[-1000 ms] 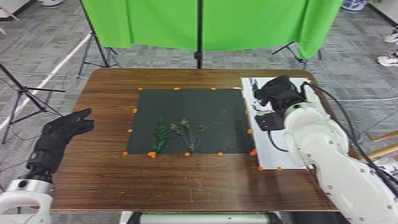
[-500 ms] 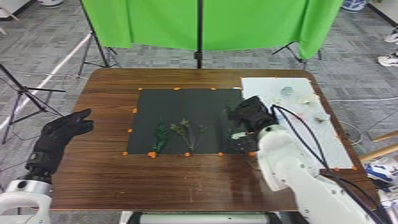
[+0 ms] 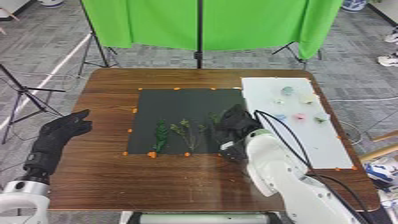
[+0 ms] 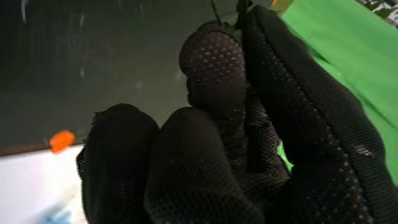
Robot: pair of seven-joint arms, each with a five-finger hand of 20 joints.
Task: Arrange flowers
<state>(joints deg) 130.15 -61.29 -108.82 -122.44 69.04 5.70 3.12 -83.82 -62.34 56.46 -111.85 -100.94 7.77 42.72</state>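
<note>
My right hand (image 3: 234,126) is over the right part of the dark mat (image 3: 178,102), and a bit of green sprig (image 3: 214,118) shows at its left side. In the right wrist view, the right hand (image 4: 213,70) pinches a thin green stem (image 4: 215,9) between its tips. Two sprigs lie on the mat's lower part: a dense leafy one (image 3: 161,136) and a thin branching one (image 3: 187,134). Small flower heads, among them a pink one (image 3: 299,116) and a blue one (image 3: 287,90), rest on the white sheet (image 3: 311,150). My left hand (image 3: 60,132) is open beside the mat.
The brown table (image 3: 178,187) surrounds the mat and the sheet. Orange markers (image 3: 152,154) line their edges. A black cable (image 3: 289,136) loops beside the right arm. Behind the table hangs a green cloth (image 3: 160,25).
The right hand has moved left from the white sheet onto the dark mat, bringing greenery with it. More flower heads on the sheet are uncovered. The left hand has hardly moved.
</note>
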